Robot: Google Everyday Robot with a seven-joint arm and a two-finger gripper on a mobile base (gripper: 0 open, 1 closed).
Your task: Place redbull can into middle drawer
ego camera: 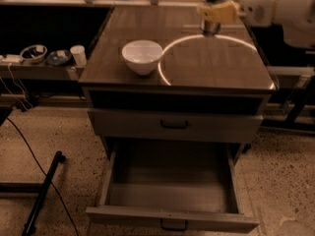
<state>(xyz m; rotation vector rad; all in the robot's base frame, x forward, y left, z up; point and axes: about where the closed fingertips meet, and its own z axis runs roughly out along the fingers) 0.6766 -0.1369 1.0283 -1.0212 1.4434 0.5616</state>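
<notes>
The redbull can (211,27) is held upright over the back right of the cabinet top, lifted a little above the wood. My gripper (217,12) is shut on its middle, with yellowish fingers (224,12) across the can and the white arm reaching in from the right edge. The can's top is near the upper edge of the view. The middle drawer (172,216) is pulled out wide open low at the front of the cabinet, and nothing lies in it. It is well below and in front of the can.
A white bowl (142,56) sits on the cabinet top (197,73), left of a bright ring of light. A shallower closed drawer front with a black handle (174,124) lies above the open drawer. A small white cup (78,54) and dishes stand on a low shelf at left. A black pole (42,193) lies on the floor.
</notes>
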